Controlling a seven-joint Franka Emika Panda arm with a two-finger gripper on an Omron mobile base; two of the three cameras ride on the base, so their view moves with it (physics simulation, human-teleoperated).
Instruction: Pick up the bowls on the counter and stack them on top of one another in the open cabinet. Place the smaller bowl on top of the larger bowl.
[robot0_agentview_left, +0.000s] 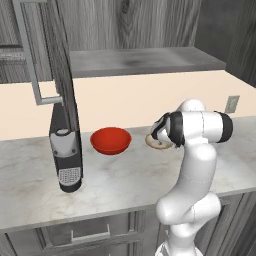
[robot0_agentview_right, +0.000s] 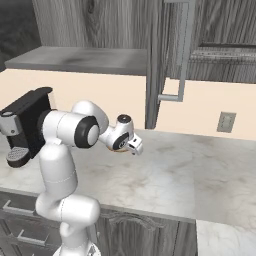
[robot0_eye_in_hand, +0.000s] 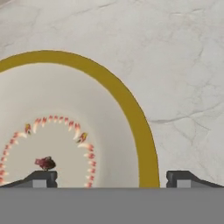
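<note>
A: Where's the small beige bowl (robot0_eye_in_hand: 65, 131)?

B: On the desk (robot0_agentview_left: 125, 185), right of the red bowl (robot0_agentview_left: 111, 140), near it but apart. From the left base cam it's mostly behind the wrist; just a bit of rim shows. Hand cam looks straight down into it: ochre rim, pale inside w/ a ring of small red marks.

A: Hand (robot0_eye_in_hand: 111, 178)?

B: Spread open, nothing held. One fingertip (robot0_eye_in_hand: 41, 178) sits over the bowl's inside, the other over bare marble outside, so the rim runs between them. Can't tell if anything touches yet.

A: Progress?

B: Nil, I'd say. Both bowls on the desk, cabinet shelf (robot0_agentview_left: 145, 61) carries neither. Left: grip the rim, lift; red should go in first, beige on top, so order may need a rethink.

A: Room?

B: White-grey marble top, grey drawers under. Black-silver coffee machine (robot0_agentview_left: 65, 150) left of the red bowl. Cabinet door (robot0_agentview_left: 60, 65) swung open w/ a long bar handle (robot0_agentview_left: 30, 60). Beige wall, socket (robot0_agentview_right: 226, 121) at right.
</note>
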